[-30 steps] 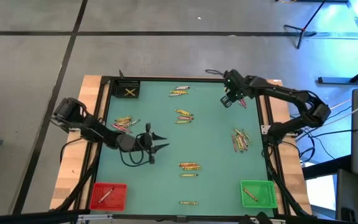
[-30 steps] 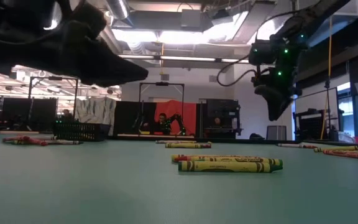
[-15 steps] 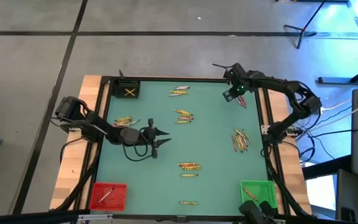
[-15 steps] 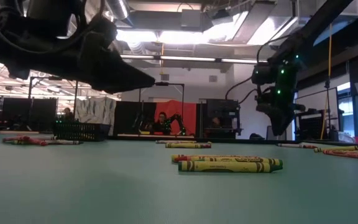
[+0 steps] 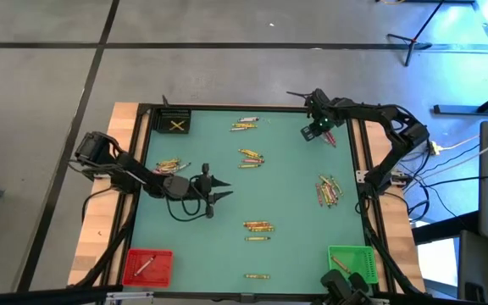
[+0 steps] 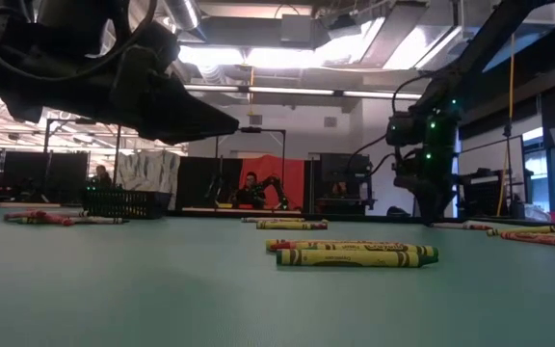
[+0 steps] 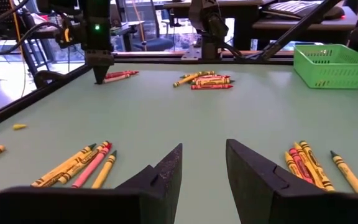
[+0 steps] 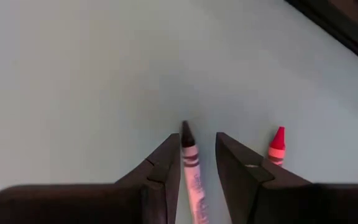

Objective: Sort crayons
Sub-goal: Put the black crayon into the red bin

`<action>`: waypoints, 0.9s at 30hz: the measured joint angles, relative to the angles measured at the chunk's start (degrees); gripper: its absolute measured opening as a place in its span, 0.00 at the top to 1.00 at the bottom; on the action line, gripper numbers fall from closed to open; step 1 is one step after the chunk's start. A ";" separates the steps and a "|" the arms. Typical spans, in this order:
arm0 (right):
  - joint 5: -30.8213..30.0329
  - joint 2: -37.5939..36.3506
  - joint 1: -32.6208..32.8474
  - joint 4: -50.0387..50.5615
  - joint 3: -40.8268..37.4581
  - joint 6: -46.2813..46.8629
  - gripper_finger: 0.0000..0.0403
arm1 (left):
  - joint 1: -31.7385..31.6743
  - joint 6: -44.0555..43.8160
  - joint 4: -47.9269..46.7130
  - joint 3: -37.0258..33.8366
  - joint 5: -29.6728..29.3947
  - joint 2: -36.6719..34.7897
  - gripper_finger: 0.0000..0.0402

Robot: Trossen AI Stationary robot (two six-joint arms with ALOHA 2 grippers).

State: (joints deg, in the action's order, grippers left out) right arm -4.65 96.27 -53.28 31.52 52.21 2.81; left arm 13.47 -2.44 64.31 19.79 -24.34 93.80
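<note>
Crayons lie in small groups on the green mat: near the far edge (image 5: 245,125), mid-table (image 5: 251,158), at the left (image 5: 169,164), at the right (image 5: 328,191) and toward the near edge (image 5: 258,226). My right gripper (image 8: 197,155) points down at the far right, open, low over the mat. Its fingers stand on either side of a dark-tipped, pale-wrapped crayon (image 8: 190,158) that lies flat. A red crayon (image 8: 277,147) lies just outside one finger. My left gripper (image 5: 224,191) hangs open and level above the left-centre mat, with nothing between its fingers (image 7: 204,168).
A black bin (image 5: 176,124) sits at the far left corner, a red bin (image 5: 147,266) at the near left and a green bin (image 5: 352,263) at the near right. A dark frame rail (image 5: 358,152) runs close beside my right gripper. Bare mat lies between the crayon groups.
My right gripper has come down from well above the mat to just over it and has moved a little toward the far right corner, ending astride the crayon there. The crayons have not moved.
</note>
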 joint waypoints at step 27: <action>2.26 -0.08 1.89 2.04 -0.71 -5.80 0.96 | 0.00 -0.07 0.00 0.00 -0.20 0.00 0.73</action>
State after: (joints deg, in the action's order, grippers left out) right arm -2.39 96.19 -51.38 33.56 51.49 -3.00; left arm 13.47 -2.50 64.31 19.79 -24.53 93.80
